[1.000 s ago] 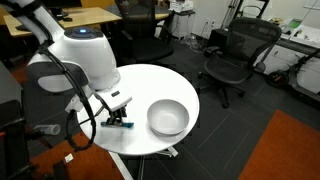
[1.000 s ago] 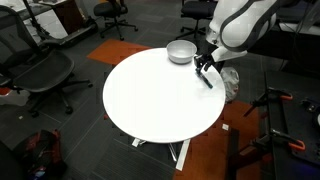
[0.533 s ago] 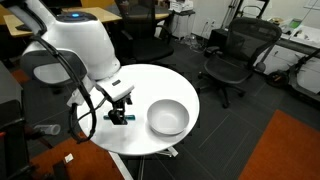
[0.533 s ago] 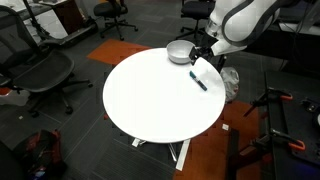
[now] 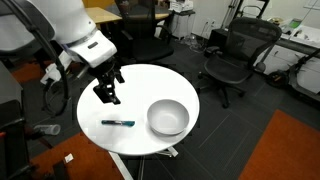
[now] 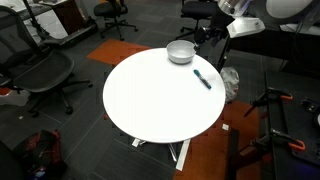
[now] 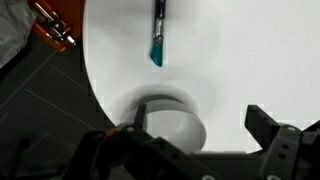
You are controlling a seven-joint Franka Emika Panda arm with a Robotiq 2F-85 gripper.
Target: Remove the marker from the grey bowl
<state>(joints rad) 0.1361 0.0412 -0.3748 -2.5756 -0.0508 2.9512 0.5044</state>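
I am looking at the black Robotiq gripper point(image 7: 195, 150) with its jaws standing wide open. The two dark fingers point(image 7: 275, 145) are sitting far apart along the bottom of the wrist view, and nothing is lying between them.

Half a second ago the gripper was down at the tabletop with the marker at its tips. Now, in an exterior view, it is hanging raised above the table point(image 5: 108, 92), apart from everything on it.

The thin dark marker with a teal-blue end point(image 5: 118, 123) is lying flat on the white round table point(image 5: 150, 80), outside the bowl and free of the fingers. It has stayed at about the spot where it was set down. In the wrist view the marker point(image 7: 157, 35) is running down from the top edge, its teal end pointing toward the bowl and stopping short of it.

The round light grey bowl point(image 5: 168, 118) is standing upright near the marker, not touching it, and it is sitting where it sat before. In the other outside camera the marker point(image 6: 203, 79) is lying just beside the bowl point(image 6: 180, 52), near the table edge.

Around the table, black office chairs point(image 5: 235, 55) are standing on dark flooring, with an orange-red carpet patch point(image 5: 290, 140) at one side.
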